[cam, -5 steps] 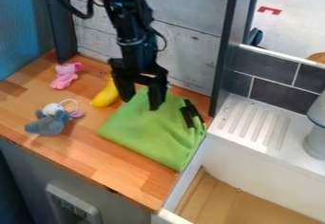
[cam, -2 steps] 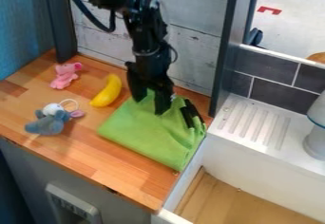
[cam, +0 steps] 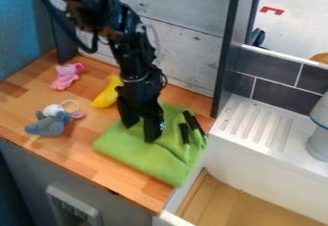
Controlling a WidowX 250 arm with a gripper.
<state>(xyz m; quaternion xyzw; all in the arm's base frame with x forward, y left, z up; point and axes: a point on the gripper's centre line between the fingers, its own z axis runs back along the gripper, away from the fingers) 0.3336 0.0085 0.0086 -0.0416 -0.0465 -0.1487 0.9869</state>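
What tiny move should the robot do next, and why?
I'd probably lift the pincer straight up a little. It's down at the green cloth, whose near corner reaches the edge of the wooden counter, so pulling sideways might drag the cloth over.

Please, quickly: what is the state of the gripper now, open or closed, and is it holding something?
Gripper: down at the green cloth; open, holding nothing.
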